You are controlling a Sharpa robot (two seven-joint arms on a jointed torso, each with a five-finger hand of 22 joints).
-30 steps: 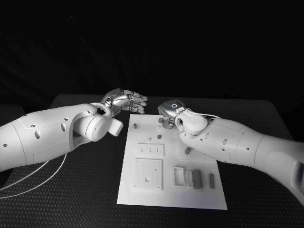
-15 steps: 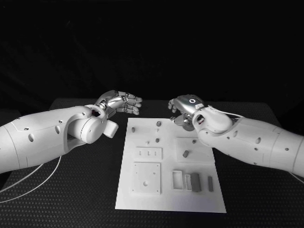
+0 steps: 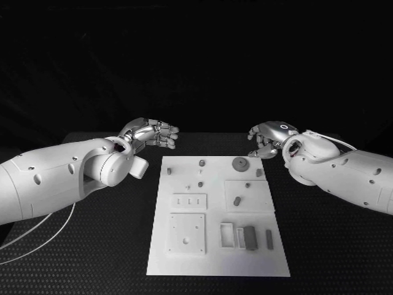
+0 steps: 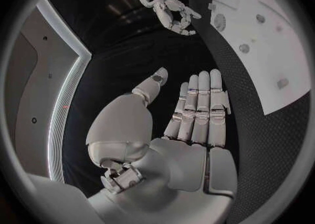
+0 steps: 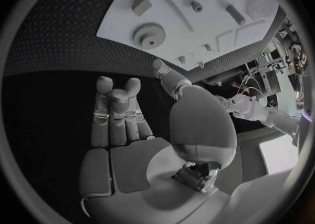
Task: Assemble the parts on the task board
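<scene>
The white task board lies in the middle of the black table. A grey gear sits flat near its far edge, also seen in the wrist views as the gear and the gear. Small grey pegs and blocks stand on the board. My left hand hovers off the board's far left corner, fingers straight and holding nothing. Beyond the far right corner hovers my right hand, fingers curled and bare.
Recessed plates and slots take up the board's near half. Black table surrounds the board on all sides. A white cable hangs under my left arm.
My right hand has drawn back to the right, off the board's far edge, and the gear now lies uncovered where it was. My left hand has shifted slightly left.
</scene>
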